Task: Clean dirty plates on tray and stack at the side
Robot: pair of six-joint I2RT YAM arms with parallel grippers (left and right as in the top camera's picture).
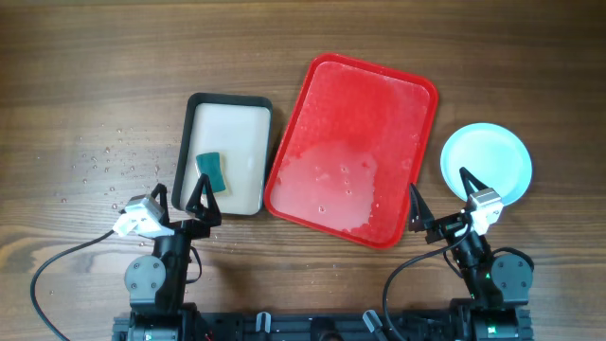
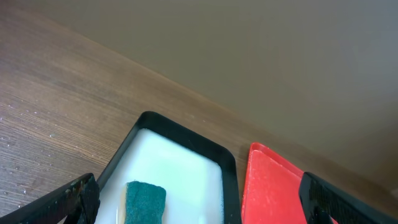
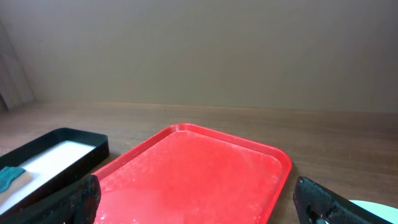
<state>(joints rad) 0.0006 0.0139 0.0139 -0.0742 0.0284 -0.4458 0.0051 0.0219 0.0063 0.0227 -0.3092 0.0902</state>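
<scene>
Overhead: plates (image 1: 486, 163), shown as 1 pale-blue disc right of wet tray (image 1: 352, 147); judged rigid, slippery, best gripped at rim. Left gripper (image 1: 182, 191) and right gripper (image 1: 438, 185) are held spread, empty.

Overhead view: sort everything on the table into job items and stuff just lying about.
Job:
red tray, bare and wet
light-blue plate, right of it
green sponge, in the black-rimmed tray

Lying about:
water droplets on the wood at left
cable

Both arms sit folded low. The left gripper (image 1: 182, 201) is off the front-left of the tray (image 1: 352, 133), the right gripper (image 1: 441, 197) by its front-right corner, and both have their jaws spread wide.
</scene>
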